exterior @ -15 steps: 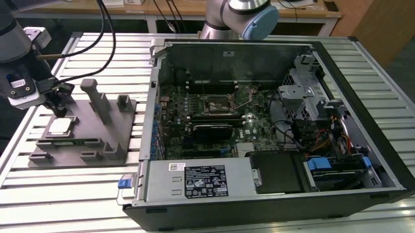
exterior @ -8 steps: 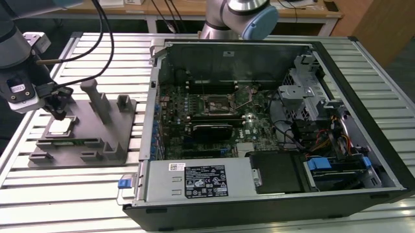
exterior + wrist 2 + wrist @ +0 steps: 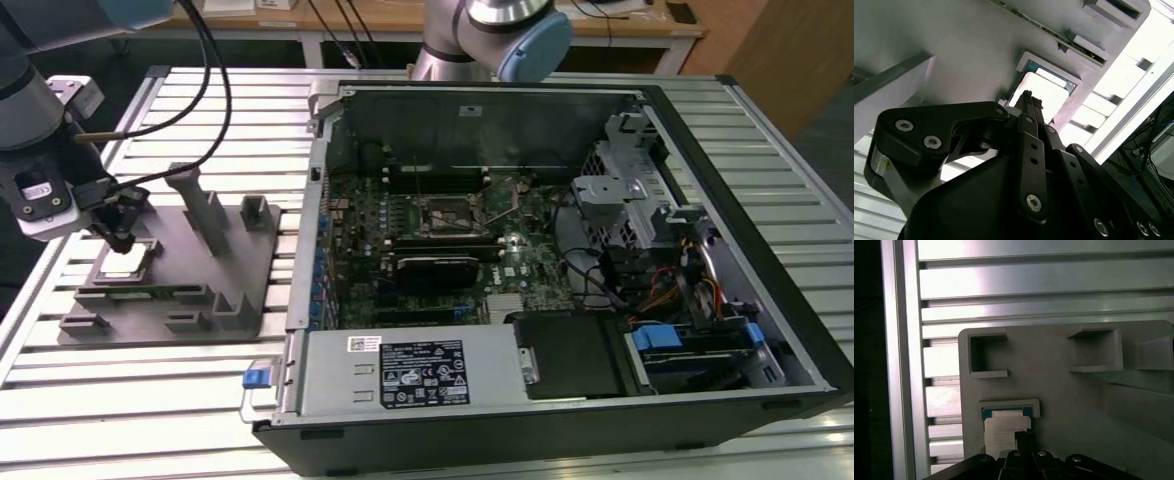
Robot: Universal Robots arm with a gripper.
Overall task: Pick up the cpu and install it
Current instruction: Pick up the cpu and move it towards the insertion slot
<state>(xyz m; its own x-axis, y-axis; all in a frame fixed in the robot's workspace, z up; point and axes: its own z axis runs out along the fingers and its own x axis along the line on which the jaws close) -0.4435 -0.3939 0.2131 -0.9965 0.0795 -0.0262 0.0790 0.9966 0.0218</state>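
The cpu (image 3: 123,263) lies flat, metal plate up, in a recessed pocket at the edge of the grey fixture tray (image 3: 200,295), at the exterior view's left. In both wrist views the gripper (image 3: 1026,434) covers part of its near edge. It looks almost square, so I cannot pick a long axis. I read the fingers as pressed together, tips just over the plate; contact is unclear. The open computer case (image 3: 747,250) sits well apart, at the exterior view's right.
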